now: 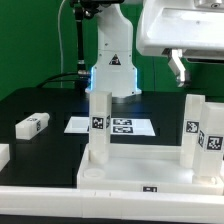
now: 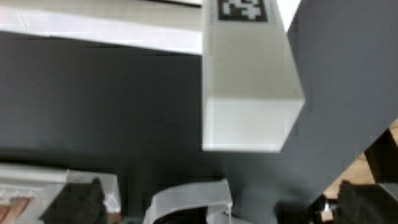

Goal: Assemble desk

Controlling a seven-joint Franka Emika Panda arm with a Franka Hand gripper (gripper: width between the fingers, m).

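The white desk top (image 1: 135,168) lies flat at the front of the table. Three white legs stand upright on it: one at the exterior view's left (image 1: 100,125), two close together at the right (image 1: 192,130) (image 1: 212,140). My gripper (image 1: 178,66) hangs open above the right-hand legs, clear of them and holding nothing. In the wrist view a tagged white leg (image 2: 249,80) stands beyond the gripper (image 2: 222,203), whose dark fingers (image 2: 80,198) are spread wide. Another leg (image 1: 33,124) lies loose on the black table at the left.
The marker board (image 1: 120,126) lies flat behind the desk top, in front of the robot's base (image 1: 112,62). A further white piece (image 1: 3,155) shows at the left edge. A green wall closes the back.
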